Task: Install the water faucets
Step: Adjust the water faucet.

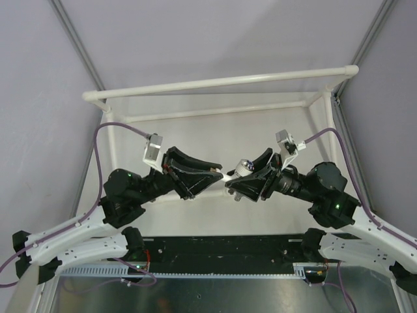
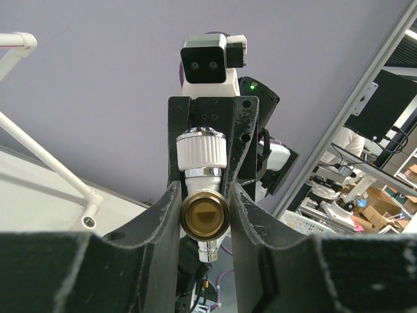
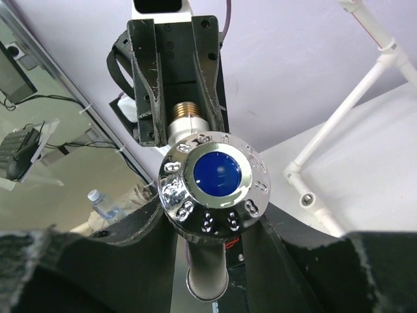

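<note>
Water faucet sits at the centre of the top view, its body mostly hidden by black fingers and the spout not discernible there. Left gripper is closed narrowly on the brass threaded end. Right gripper clamps the blue-centred knob cap.

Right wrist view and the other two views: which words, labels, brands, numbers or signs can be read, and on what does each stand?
No text can be read with certainty in any view.
faucet: raised rounded marks around the chrome ring of its knob, too distorted to read as letters or numbers.
cardboard boxes, left wrist background: any print is too small and blurred to read.
</note>
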Robot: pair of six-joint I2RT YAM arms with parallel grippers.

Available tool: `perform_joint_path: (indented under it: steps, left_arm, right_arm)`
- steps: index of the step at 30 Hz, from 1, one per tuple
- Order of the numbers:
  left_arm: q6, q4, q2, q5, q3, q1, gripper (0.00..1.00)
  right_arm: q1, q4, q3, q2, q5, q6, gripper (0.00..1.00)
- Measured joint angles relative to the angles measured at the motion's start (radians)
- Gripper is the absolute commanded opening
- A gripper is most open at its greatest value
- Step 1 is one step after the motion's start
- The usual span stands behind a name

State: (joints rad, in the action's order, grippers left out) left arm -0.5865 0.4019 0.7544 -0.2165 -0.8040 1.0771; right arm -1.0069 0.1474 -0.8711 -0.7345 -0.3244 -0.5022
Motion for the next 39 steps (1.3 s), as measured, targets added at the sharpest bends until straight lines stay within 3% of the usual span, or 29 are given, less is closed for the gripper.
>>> perform_joint_path:
  steps: [5, 18, 25, 39]
  left_arm:
    - [-0.002, 0.016, 0.027, -0.032, 0.0, 0.0, 0.27]
    - [-0.016, -0.002, 0.123, -0.229, -0.016, -0.003, 0.43]
    - [-0.014, -0.027, 0.129, -0.28, -0.025, -0.003, 0.57]
    - [0.061, -0.174, 0.124, -0.236, -0.064, 0.0, 0.54]
  right_arm:
    - [0.012, -0.02, 0.005, 0.026, 0.004, 0.004, 0.0]
    - [0.162, -0.246, -0.084, 0.051, -0.22, 0.024, 0.0]
    - [0.195, -0.327, -0.111, 0.046, -0.274, 0.034, 0.0]
    - [0.211, -0.362, -0.113, 0.046, -0.274, 0.041, 0.0]
